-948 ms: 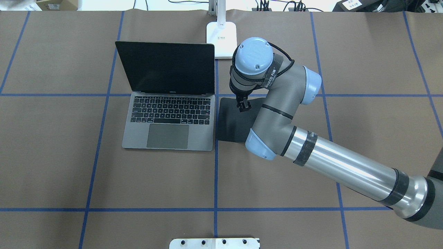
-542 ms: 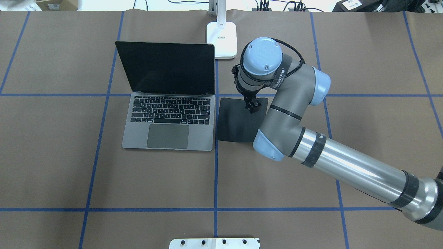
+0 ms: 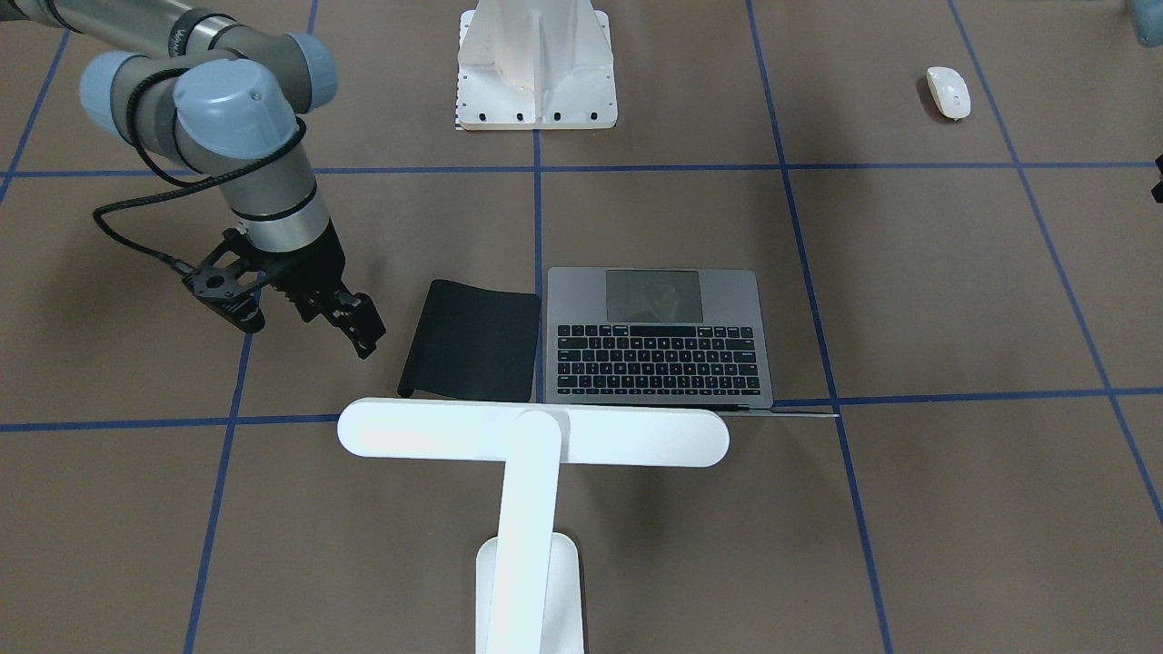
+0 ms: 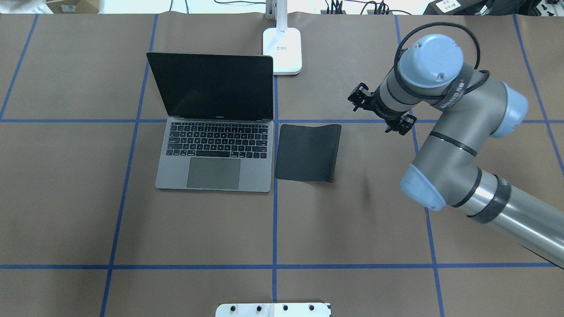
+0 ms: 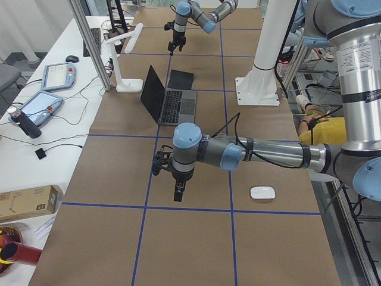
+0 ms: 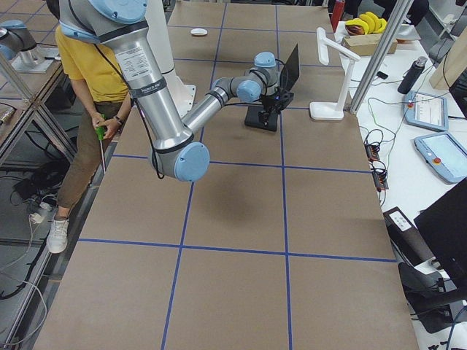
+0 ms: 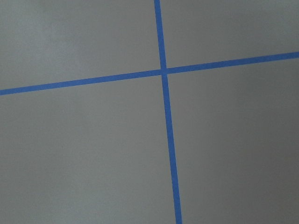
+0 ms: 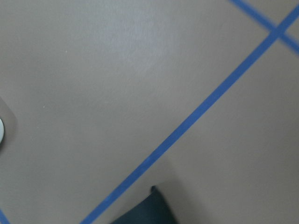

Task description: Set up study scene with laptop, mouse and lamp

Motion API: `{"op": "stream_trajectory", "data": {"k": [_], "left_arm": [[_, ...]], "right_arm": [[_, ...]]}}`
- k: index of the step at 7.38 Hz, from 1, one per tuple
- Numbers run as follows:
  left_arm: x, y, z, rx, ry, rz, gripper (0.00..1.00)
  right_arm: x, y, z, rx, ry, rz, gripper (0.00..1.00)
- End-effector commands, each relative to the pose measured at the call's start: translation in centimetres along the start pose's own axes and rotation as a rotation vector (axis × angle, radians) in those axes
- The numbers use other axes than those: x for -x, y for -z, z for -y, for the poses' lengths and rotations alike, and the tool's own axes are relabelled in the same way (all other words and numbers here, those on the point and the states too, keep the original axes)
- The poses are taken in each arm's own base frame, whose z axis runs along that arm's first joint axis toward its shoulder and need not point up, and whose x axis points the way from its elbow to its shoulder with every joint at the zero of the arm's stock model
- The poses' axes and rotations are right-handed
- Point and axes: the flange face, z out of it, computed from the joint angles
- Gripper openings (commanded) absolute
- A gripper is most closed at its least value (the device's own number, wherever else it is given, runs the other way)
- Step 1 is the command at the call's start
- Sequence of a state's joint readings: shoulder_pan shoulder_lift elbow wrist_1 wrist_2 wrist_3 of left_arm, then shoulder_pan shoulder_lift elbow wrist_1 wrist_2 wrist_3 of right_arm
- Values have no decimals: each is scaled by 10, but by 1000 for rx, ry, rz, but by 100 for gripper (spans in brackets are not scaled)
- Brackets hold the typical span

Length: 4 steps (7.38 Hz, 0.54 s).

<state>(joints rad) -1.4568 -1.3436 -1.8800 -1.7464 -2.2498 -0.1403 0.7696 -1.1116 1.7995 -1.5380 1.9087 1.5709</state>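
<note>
The laptop (image 4: pixel 214 171) lies open at the table's middle, its screen dark; it also shows in the front view (image 3: pixel 661 283). The lamp (image 3: pixel 531 434) stands behind it, its base (image 4: pixel 282 50) at the far edge. The mouse (image 3: pixel 948 93) lies far off on the robot's left side, also in the left view (image 5: pixel 262 192). My right gripper (image 3: pixel 341 320) hangs empty above bare table to the right of the black mouse pad (image 4: pixel 307 152), and its jaws look open. My left gripper (image 5: pixel 178 193) hovers over the table beside the mouse; it is open.
The white ribbed pedestal (image 3: pixel 536 64) stands at the robot's edge of the table. Blue tape lines grid the brown table (image 4: pixel 198 229). A person in a yellow shirt (image 6: pixel 80 65) stands beside the table. Tablets and cables lie on the side bench (image 5: pixel 41 101).
My right gripper has moved from over the mouse pad's far edge to the right, off the pad. The pad, the laptop and the lamp have stayed in place.
</note>
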Motion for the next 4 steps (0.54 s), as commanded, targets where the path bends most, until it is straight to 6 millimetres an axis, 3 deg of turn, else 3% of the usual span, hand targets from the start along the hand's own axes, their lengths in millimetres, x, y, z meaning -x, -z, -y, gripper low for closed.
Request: {"op": "stream_trajectory", "data": {"k": [1,2,4], "left_arm": [[-17,9,-8,-11,-22,-85,100],[-29,11,-9,4,-26,-180,100],[-28,3,-38,3,-59,-196,100]], "right_arm": [[-77,25,52,24,200,-51,100],[-120,29,79,22,296,-82,100],[-231,45,145,92,492,-109,100]]}}
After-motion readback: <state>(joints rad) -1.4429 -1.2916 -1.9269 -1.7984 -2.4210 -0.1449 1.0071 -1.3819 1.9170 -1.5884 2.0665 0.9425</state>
